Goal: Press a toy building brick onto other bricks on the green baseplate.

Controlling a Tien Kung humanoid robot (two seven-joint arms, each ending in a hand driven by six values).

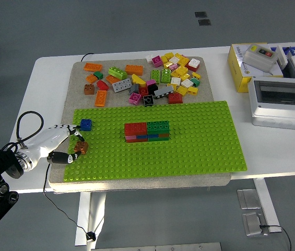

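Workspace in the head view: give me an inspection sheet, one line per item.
Surface: white table with a grey mat under the green baseplate.
Job's things: red and green brick stack mid-plate; blue brick and brown brick at the plate's left edge.
Clutter: loose brick pile on the mat beyond the plate.
Grippers: left hand closed around the brown brick; right hand nothing seen.
Cables: black loop by the left wrist; another hangs below the table.
Surroundings: yellow box and grey enclosure at the right; grey floor.
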